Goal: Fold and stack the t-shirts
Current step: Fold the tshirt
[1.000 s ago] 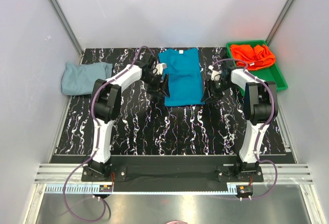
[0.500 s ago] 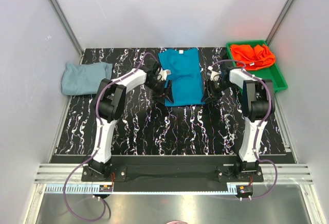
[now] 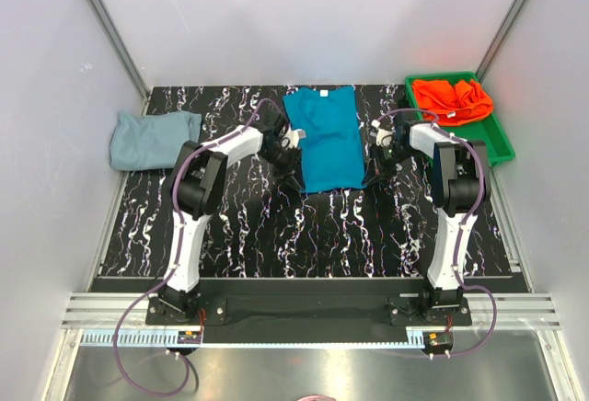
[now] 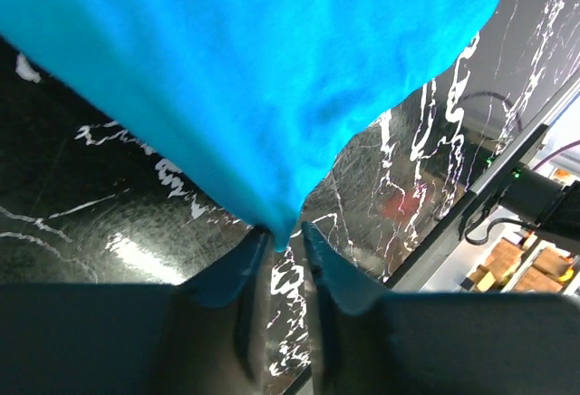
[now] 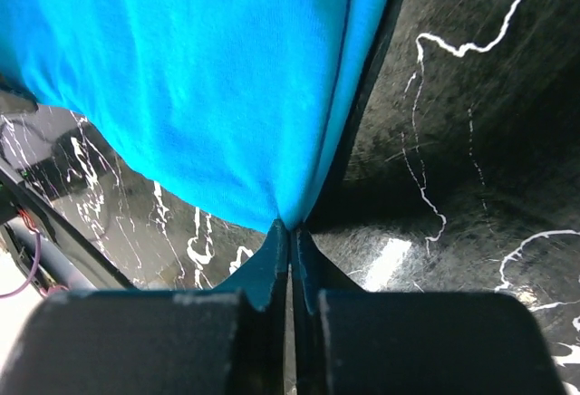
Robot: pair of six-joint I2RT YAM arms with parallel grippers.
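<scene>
**benchrat:** What did the setup look like at that point?

**yam_owner:** The table (image 3: pixel 276 226) was a glossy black slab with white marble-style veins, and the wrist views showed glare off it. Plain white walls (image 3: pixel 304 24) boxed it in, with slanted metal posts (image 3: pixel 109 28) in the back corners.

**benchrat:** And the laundry?

**yam_owner:** The teal shirt (image 3: pixel 324 139) lay in the middle toward the back. It was a narrow rectangle with the collar at the far edge, in a smooth fine knit with a few soft wrinkles. The grey-blue shirt (image 3: pixel 152 137) sat far left as a loose, rumpled fold. The orange shirt (image 3: pixel 453 97) was bunched up in the green tray (image 3: pixel 497 143), a shallow hard plastic one at the back right corner.

**benchrat:** Were the arms holding anything?

**yam_owner:** Yeah, both were on the teal shirt's near end. The left gripper (image 4: pixel 285 232) had its dark tapered fingers almost together, with the near left corner of the cloth pinched in the thin gap. The right gripper (image 5: pixel 290 227) was fully closed on the near right corner, where a doubled edge of fabric ran straight down into the tips. In both wrist views the cloth fanned out from the pinch.
</scene>
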